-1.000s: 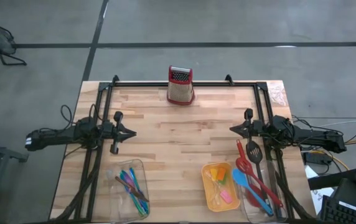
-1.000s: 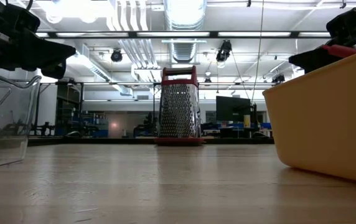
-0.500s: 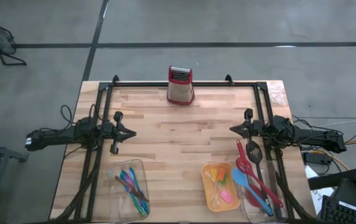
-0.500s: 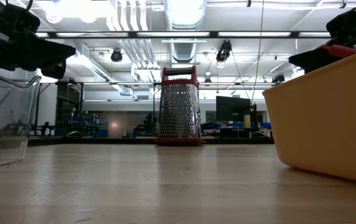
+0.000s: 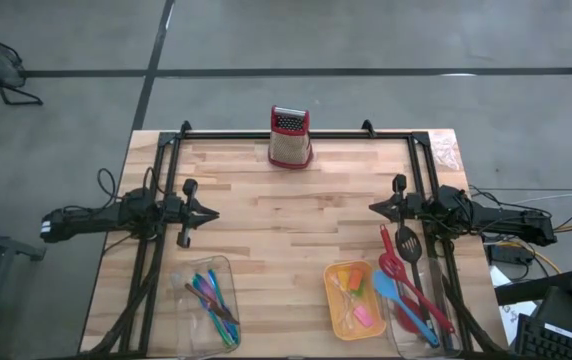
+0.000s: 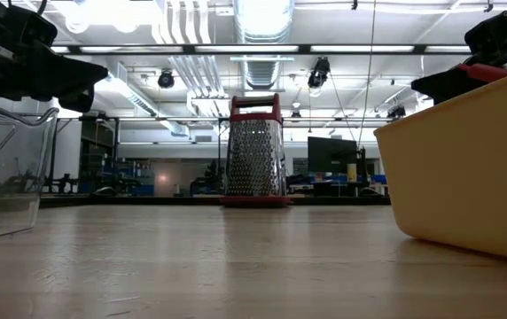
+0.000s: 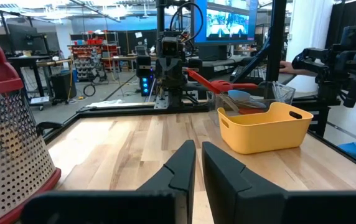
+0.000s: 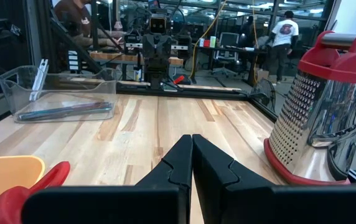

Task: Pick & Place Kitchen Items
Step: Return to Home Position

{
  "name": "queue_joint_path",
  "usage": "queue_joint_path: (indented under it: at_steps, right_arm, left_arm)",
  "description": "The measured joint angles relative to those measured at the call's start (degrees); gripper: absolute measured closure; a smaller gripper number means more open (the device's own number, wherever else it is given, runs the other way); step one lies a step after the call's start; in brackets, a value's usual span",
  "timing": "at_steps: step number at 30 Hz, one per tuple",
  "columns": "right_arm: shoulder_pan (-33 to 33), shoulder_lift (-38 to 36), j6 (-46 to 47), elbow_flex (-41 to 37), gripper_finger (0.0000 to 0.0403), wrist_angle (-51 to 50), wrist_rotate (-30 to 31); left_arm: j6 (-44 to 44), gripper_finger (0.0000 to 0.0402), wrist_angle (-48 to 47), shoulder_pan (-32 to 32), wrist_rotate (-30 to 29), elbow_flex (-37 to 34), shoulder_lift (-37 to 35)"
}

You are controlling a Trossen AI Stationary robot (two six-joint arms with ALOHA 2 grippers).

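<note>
Red, blue and black spoons and spatulas [image 5: 411, 285] lie in a clear tray at the near right. Thin purple, green and blue sticks [image 5: 211, 297] lie in a clear tray [image 5: 228, 268] at the near left. Small orange, yellow, green and pink pieces [image 5: 354, 297] lie in the orange tray [image 5: 332, 300]. My left gripper [image 5: 213, 212] hovers at the table's left, pointing right, shut to a narrow slit and empty [image 7: 198, 149]. My right gripper [image 5: 373, 207] hovers at the right, pointing left, shut and empty [image 8: 192, 140].
A metal box grater with a red top [image 5: 290, 137] stands at the middle of the far edge; it also shows in the low view [image 6: 255, 151]. A black frame [image 5: 296, 132] runs along the far edge and both sides. Bare wood [image 5: 291, 220] lies between the grippers.
</note>
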Motion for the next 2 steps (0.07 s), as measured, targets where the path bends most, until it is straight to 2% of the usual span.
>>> queue_joint_path:
  at_steps: [2]
  right_arm:
    - [0.0,0.0,0.0,0.0,0.0394,0.0,0.0]
  left_arm:
    - [0.0,0.0369,0.0,0.0,0.0,0.0,0.0]
